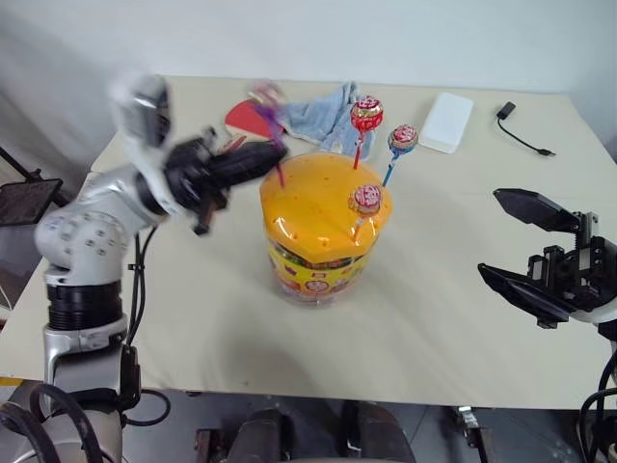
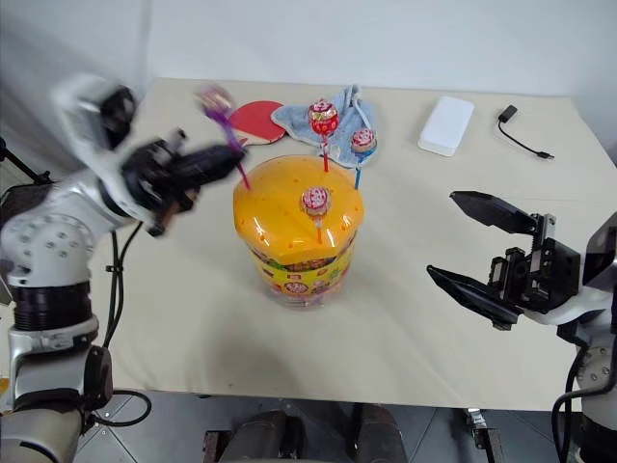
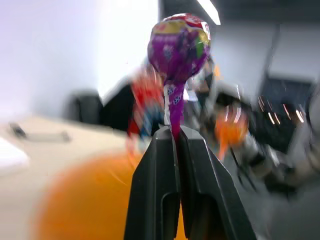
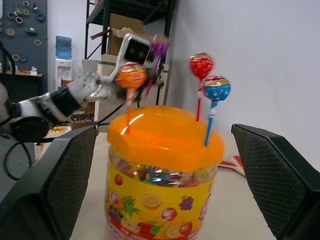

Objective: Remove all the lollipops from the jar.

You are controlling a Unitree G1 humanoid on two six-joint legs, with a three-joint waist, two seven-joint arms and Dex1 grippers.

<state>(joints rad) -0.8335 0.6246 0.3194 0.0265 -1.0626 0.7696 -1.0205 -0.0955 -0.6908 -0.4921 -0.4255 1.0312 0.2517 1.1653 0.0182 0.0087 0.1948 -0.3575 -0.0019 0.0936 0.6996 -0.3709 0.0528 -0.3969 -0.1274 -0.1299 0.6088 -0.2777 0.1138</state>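
Black fingers [image 3: 200, 200] of the left gripper [image 3: 172, 132] were clamped on the stick of the purple lollipop [image 3: 178, 45], just below its wrapped head. From the head camera, this gripper [image 1: 265, 154] was raised above the table [image 1: 193, 318], beside the upper left edge of the jar [image 1: 323, 227], with the purple lollipop [image 1: 265, 96] tilted up and away from the lid; the lower end of the stick lay over the lid's rim, and whether it was clear of the hole could not be determined.

Right gripper [image 1: 525, 246] hung over the right side of the table, well apart from the jar, with its two fingers [image 4: 55, 185] spread wide and nothing between them.

Jar position: upright near the centre of the table, clear body with a yellow-red label and a domed orange lid [image 4: 165, 135]. Three lollipops stood in the lid by their sticks: a red lollipop [image 1: 366, 114] on a red stick and a blue lollipop [image 1: 402, 139] on a blue stick at the far side, and an orange-red lollipop [image 1: 365, 199] on an orange stick at the nearer right side.

Behind the jar lay a red paddle [image 1: 246, 118] and a crumpled blue cloth [image 1: 323, 111], touching one another. A white box [image 1: 447, 122] lay farther right, and a black cable with plug [image 1: 521, 130] lay near the far right corner.
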